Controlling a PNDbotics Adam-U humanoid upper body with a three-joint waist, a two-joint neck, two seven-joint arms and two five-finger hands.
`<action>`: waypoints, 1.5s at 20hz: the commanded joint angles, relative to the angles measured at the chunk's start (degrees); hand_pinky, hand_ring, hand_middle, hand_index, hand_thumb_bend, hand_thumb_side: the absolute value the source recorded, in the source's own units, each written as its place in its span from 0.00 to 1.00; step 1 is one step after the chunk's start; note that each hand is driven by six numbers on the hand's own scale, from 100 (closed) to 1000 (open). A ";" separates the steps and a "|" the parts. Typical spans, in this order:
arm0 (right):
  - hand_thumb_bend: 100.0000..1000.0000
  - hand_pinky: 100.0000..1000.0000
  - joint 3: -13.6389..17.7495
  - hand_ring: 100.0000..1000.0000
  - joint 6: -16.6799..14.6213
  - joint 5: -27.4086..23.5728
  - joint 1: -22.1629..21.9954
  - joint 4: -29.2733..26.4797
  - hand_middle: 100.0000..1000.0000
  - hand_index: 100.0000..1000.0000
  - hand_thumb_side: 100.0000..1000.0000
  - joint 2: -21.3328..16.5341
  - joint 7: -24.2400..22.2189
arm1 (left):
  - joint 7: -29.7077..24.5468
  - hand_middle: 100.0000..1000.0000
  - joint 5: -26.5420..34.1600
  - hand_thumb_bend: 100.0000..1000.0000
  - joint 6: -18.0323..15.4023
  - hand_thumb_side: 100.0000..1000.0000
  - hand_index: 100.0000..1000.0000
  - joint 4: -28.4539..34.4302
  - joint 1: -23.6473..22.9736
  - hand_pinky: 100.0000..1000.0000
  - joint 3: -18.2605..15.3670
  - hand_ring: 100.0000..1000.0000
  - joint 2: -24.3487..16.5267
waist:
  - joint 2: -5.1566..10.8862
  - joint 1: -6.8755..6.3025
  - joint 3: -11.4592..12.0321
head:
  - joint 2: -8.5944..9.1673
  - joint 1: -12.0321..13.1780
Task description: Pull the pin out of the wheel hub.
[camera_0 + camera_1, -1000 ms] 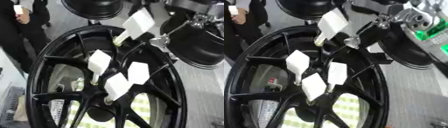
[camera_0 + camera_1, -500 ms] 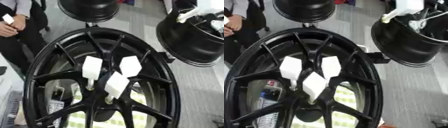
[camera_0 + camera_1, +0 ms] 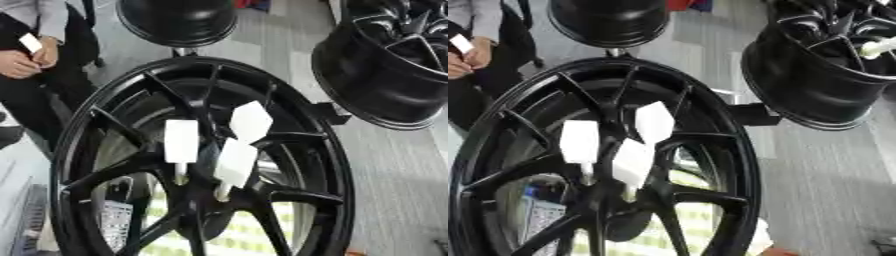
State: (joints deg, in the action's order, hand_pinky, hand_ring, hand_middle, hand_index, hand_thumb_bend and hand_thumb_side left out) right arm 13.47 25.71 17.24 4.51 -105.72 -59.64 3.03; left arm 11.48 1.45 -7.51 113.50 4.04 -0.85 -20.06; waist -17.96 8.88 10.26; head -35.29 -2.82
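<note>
Black wheel hub (image 3: 289, 150) fills near centre of my view. Three white-tagged pins (image 3: 182, 142) seated at hub centre, a fourth already pulled. Neither hand in view; state unknown. Extraction done, I judge.

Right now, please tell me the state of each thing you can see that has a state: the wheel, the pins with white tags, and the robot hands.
Black wheel: lying flat, spokes facing the camera.
White-tagged pins: three seated at the hub, tags sticking out.
Wheel at upper right: open side up, a pale rod-like thing inside.
Robot hands: neither in view.
</note>
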 commanded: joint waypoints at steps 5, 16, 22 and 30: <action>0.00 0.89 3.05 0.82 3.81 2.15 -4.48 1.71 0.69 0.69 0.00 3.57 -1.05 | 0.38 0.51 -0.11 0.00 0.03 0.75 0.76 1.09 -0.09 0.79 -0.63 0.71 -0.36 | 1.30 -0.72 -0.49 | -0.14 0.67; 0.00 0.91 4.85 0.92 5.67 5.15 -6.14 1.63 0.82 0.80 0.17 5.76 -10.98 | 0.41 0.51 -0.10 0.00 0.11 0.76 0.77 1.09 -0.45 0.79 -0.73 0.71 -0.41 | 1.69 -0.93 -1.05 | -0.39 0.63; 0.00 0.91 4.97 0.92 6.13 5.24 -6.14 1.22 0.84 0.82 0.00 5.91 -9.90 | 0.39 0.51 -0.03 0.00 0.07 0.76 0.77 1.09 -0.48 0.79 -0.73 0.71 -0.42 | 1.79 -0.92 -1.07 | -0.59 0.49; 0.00 0.89 5.35 0.89 6.40 5.20 -6.00 0.01 0.80 0.79 0.00 6.49 -6.81 | 0.28 0.51 0.06 0.00 0.14 0.75 0.77 1.09 -0.56 0.79 -0.71 0.71 -0.43 | 2.01 -1.05 -1.22 | -0.50 0.46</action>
State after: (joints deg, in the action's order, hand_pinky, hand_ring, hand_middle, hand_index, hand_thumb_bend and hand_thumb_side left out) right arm 17.67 32.13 22.29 -1.78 -104.62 -51.84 -4.64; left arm 11.77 1.44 -7.39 113.50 3.47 -0.99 -20.04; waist -16.97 8.21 9.15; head -35.75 -2.25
